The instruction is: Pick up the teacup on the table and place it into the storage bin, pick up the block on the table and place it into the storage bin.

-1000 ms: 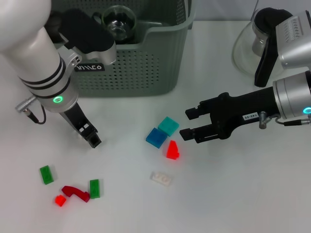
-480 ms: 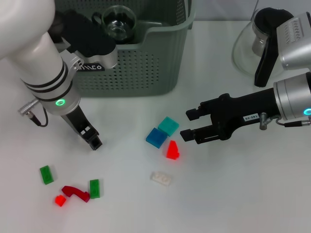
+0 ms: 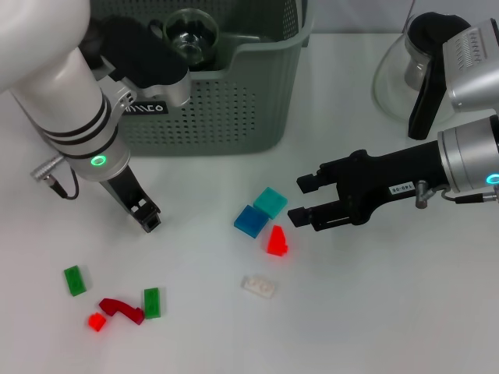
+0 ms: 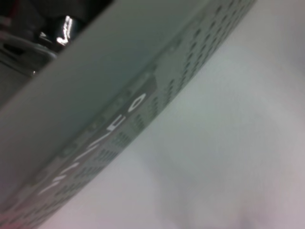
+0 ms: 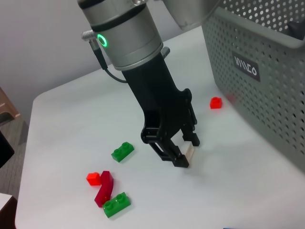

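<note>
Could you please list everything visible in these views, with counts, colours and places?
storage bin: 1, grey-green, perforated, at the back of the table
glass teacup: 1, clear, inside the bin
glass jug: 1, clear with black lid and handle, back right
blue block: 1, centre, touching the teal block
teal block: 1, centre
red blocks: 3 bright red, one by the blue block, one small front left, one small by the bin's front at left
dark red piece: 1, front left
green blocks: 2, front left
white block: 1, front centre
table: 1, white
left gripper: black, low over the table before the bin
right gripper: black, open, beside the teal block
</note>
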Tool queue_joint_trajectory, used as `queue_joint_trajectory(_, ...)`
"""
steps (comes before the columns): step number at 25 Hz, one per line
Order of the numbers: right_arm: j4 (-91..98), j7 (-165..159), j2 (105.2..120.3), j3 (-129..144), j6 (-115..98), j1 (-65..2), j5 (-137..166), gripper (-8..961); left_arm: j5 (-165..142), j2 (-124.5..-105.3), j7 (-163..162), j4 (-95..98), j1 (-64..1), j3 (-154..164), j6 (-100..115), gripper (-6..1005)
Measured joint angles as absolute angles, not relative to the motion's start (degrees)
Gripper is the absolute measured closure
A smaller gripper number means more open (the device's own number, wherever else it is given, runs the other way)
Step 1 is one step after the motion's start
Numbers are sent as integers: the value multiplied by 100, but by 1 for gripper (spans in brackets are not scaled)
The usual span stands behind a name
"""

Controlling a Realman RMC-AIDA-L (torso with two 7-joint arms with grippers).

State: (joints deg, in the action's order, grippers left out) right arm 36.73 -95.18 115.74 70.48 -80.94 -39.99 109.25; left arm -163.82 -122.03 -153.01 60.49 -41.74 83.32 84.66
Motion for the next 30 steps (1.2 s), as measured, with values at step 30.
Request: queue_joint_trajectory(30,3682,-9534,11538,7049,-8157,-4014,10925,268,-15838,-11159,-14376,6867,-5792,5181,8634,562)
